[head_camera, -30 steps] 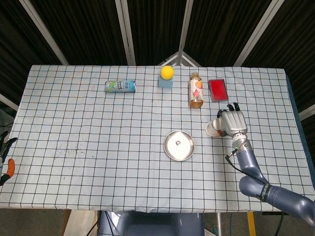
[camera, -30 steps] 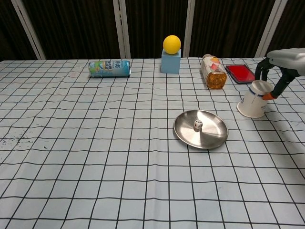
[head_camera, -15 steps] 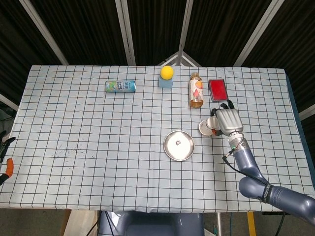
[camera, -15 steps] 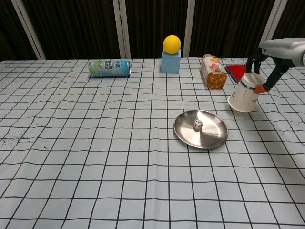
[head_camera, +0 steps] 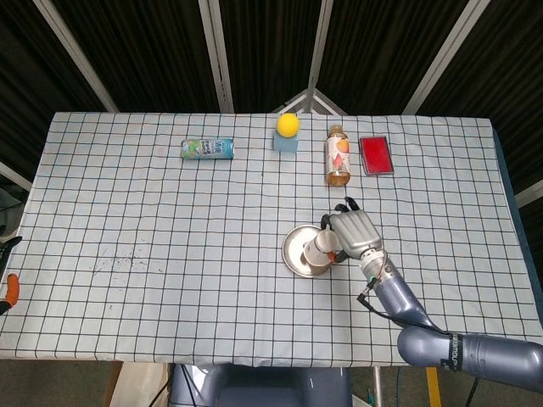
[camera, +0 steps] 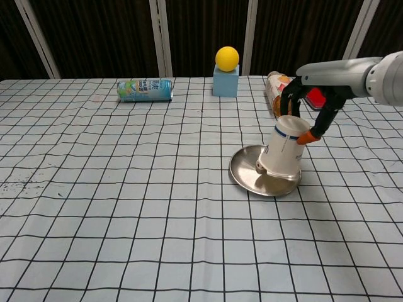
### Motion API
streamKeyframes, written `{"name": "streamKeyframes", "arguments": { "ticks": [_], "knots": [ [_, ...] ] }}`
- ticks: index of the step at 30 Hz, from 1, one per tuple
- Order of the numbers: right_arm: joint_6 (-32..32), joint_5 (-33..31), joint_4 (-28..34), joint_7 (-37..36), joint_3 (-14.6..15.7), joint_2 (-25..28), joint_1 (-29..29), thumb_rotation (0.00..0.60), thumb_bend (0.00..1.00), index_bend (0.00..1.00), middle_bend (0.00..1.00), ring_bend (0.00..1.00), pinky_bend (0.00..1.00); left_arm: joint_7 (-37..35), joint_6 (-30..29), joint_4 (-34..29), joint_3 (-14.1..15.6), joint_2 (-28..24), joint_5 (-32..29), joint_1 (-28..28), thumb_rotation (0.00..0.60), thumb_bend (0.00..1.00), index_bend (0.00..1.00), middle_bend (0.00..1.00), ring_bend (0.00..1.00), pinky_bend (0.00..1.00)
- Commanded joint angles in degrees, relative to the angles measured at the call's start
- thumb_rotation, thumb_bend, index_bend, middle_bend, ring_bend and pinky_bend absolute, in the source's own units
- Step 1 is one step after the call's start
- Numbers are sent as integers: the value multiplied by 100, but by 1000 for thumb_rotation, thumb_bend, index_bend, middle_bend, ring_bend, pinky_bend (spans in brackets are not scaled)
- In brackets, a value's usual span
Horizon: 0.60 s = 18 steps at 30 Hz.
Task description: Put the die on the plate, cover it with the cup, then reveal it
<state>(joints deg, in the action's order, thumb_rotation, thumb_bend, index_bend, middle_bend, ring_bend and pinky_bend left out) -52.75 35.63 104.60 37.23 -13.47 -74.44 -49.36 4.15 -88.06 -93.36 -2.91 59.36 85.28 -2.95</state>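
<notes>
Cup (camera: 283, 153) — white paper, mouth down, tilted over steel plate (camera: 245, 176); die (camera: 260, 166) peeks at its rim. Right hand (camera: 308, 107) grasps the cup — fingers around its base.

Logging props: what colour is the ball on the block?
Yellow ball, clearest in the chest view.

A checked cloth covers the table (head_camera: 127, 212); a plate (camera: 245, 176), can (head_camera: 207, 149), bottle (head_camera: 338, 156), blue block (head_camera: 287, 142) and red box (head_camera: 376, 155) are laid on it.
</notes>
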Motion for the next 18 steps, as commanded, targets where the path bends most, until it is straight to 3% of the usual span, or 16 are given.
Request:
{"name": "streamKeyframes", "arguments": {
  "ticks": [1, 7, 18],
  "knots": [
    [-66, -47, 67, -8, 19, -166, -110, 600, 457, 605, 458, 181, 0, 13, 7, 3, 4, 1, 2, -2, 600, 837, 136, 0, 0, 0],
    [-194, 29, -106, -24, 88, -448, -200, 600, 457, 604, 458, 185, 0, 27, 23, 18, -2, 8, -10, -10, 600, 837, 136, 0, 0, 0],
    [-852, 921, -903, 142, 471, -1108, -130, 600, 457, 605, 458, 188, 0, 86, 39, 42, -17, 33, -37, -22, 600, 837, 136, 0, 0, 0]
  ]
}}
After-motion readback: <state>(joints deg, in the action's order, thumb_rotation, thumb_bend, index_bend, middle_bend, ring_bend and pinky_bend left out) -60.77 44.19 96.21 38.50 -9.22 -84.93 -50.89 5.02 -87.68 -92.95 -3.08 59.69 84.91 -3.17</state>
